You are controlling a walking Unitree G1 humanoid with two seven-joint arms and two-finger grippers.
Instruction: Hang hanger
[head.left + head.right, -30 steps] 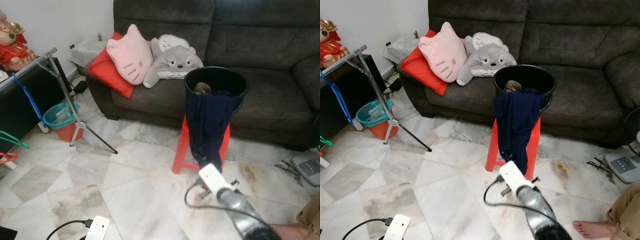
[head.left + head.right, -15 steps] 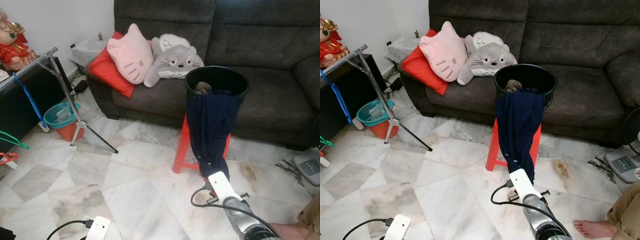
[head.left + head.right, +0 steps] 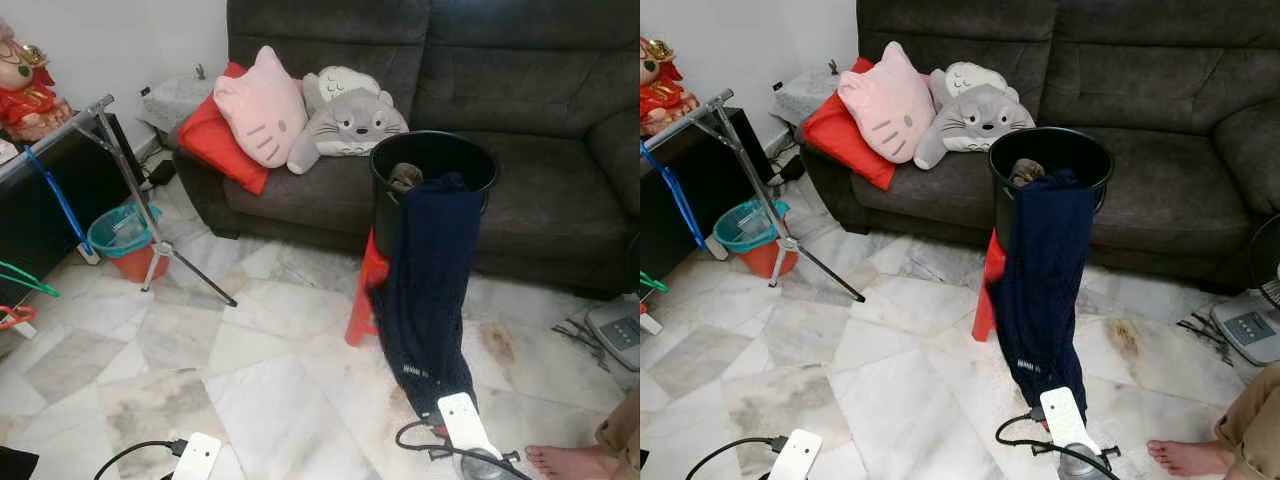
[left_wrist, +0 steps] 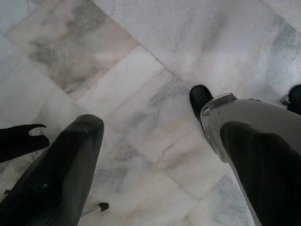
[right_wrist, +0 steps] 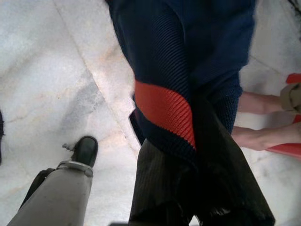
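Garment: a soft navy-blue knitted garment (image 3: 425, 290) with an orange-red band hung out of the round black plastic bucket (image 3: 434, 166), its lower end drawn down and forward to the right gripper (image 5: 188, 188).
Right gripper: its black fingers (image 5: 155, 183) were pressed together on the garment's lower hem, below and in front of the bucket.
Left gripper: its fingers (image 4: 66, 165) stood spread over the pale marble floor (image 3: 260, 380), holding nothing, well apart from the bucket.
Handling (judged): light, limp and stretchy; it would sag and swing, and could slip through a thin pinch. A hold on a bunched fold or the collar would likely be surer than on a single edge.
Hangers: blue (image 3: 60, 200) and green (image 3: 25, 280) plastic hangers hung at the metal rack (image 3: 95, 110), far to the left of the bucket.
Bucket contents: a brownish crumpled item (image 3: 404, 177) beside the garment's upper end; it stood on a red plastic stool (image 3: 362, 300).
Small teal bin: left of the bucket by the rack (image 3: 122, 232); contents unclear.
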